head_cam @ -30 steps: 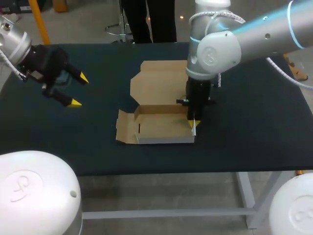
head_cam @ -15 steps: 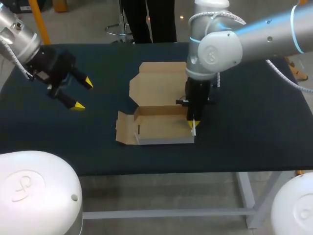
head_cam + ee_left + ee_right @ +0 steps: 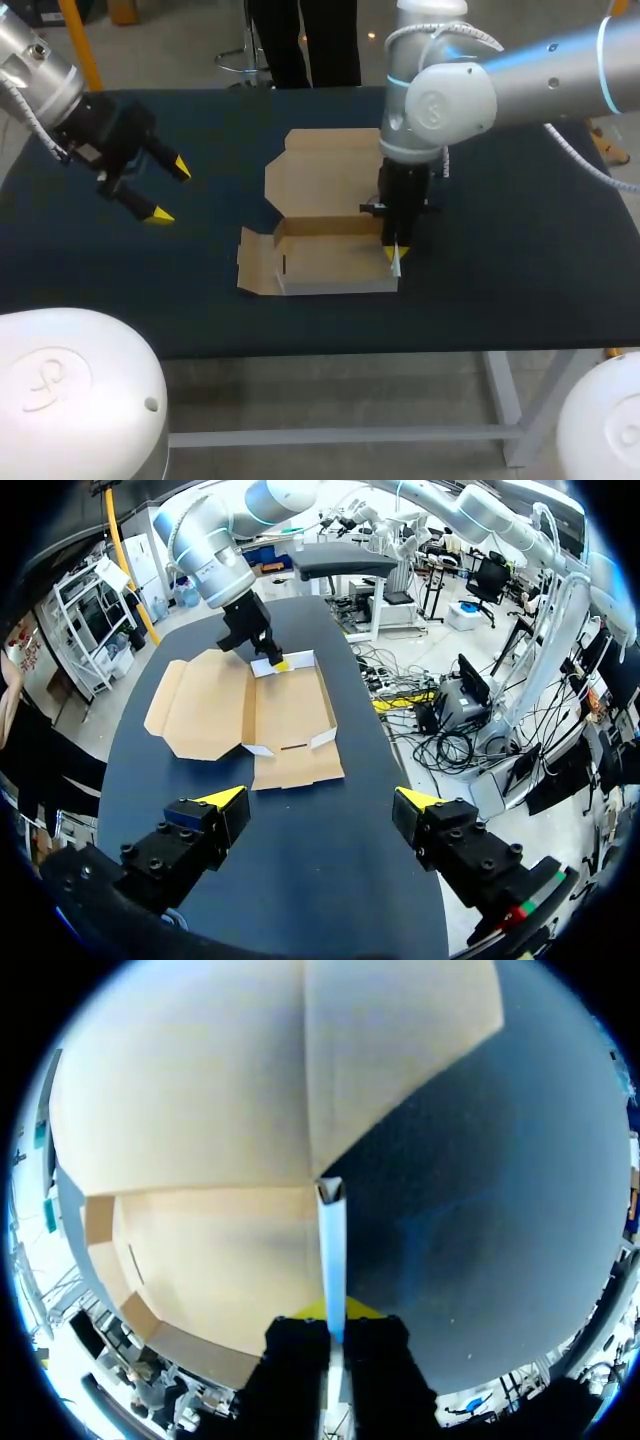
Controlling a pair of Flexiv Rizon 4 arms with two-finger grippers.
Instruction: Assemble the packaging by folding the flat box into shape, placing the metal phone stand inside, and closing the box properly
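The cardboard box [image 3: 325, 250] lies on the middle of the dark table [image 3: 520, 260], only half folded. Its tray is open upward, with a low front wall standing on the side nearest to the robot. The lid [image 3: 325, 170] lies flat on the table behind the tray, on the far side. At the left end of the tray a flap [image 3: 255, 268] is spread outward and is not folded up.

The right gripper [image 3: 394, 255] points straight down at the right end of the tray. Its fingers are closed on the side flap [image 3: 396, 265], which stands upright there. In the right wrist view this flap [image 3: 331, 1230] shows as a thin pale edge running out from between the two fingers, with the brown inside of the tray on one side of it and the table on the other.

The left gripper [image 3: 168, 190] hangs above the table, well apart from the box on its left side. Its jaws stand wide open and hold nothing. In the left wrist view the box lies ahead of the yellow fingertips [image 3: 225, 798].
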